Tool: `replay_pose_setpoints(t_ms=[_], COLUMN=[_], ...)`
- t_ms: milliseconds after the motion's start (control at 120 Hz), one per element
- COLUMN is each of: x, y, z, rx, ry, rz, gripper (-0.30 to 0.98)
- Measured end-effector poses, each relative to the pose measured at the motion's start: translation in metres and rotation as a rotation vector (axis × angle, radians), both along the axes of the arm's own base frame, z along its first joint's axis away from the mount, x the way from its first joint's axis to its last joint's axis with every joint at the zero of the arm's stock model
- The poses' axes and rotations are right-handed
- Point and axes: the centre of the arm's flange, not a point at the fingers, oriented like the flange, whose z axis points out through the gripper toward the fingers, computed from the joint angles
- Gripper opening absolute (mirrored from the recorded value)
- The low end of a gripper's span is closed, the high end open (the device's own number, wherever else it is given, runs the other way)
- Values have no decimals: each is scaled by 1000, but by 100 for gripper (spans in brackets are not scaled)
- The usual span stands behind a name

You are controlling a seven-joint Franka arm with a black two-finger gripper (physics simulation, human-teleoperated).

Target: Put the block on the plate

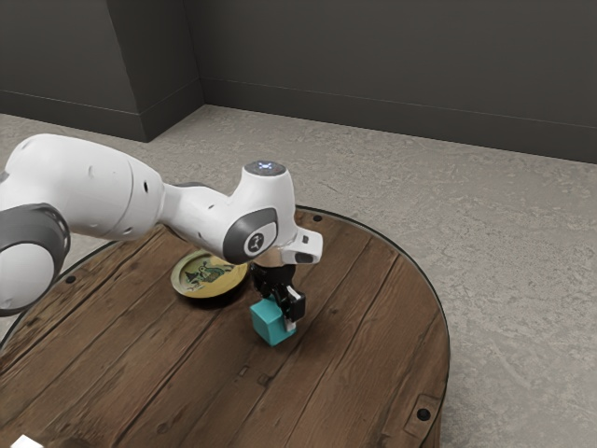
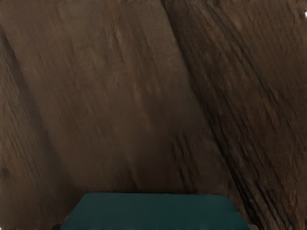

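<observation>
The black gripper (image 1: 281,308) points down beside the plate, shut on the teal block (image 1: 270,323). One fingertip shows against the block's side facing the exterior view's right; the other is mostly hidden. In the wrist view the teal block (image 2: 156,211) looms at the lower edge, with a bit of dark finger at either side of it. Whether the block touches the table or hangs just above it, I cannot tell. A round yellowish plate (image 1: 190,287) with a dark green picture lies on the table, apart from the block, towards the exterior view's left.
Everything rests on a round wooden table (image 1: 364,345) with a dark metal rim. The arm reaches across above the plate's far side. A white object (image 1: 26,442) shows at the exterior view's lower left corner.
</observation>
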Motion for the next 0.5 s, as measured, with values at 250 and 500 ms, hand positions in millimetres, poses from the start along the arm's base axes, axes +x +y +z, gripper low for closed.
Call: replay_pose_setpoints(t_ms=[250, 500], x=[2, 14], y=[-3, 31], z=[23, 48], rx=[-4, 6], ry=[-35, -66], rz=[-7, 36], gripper=[39, 39])
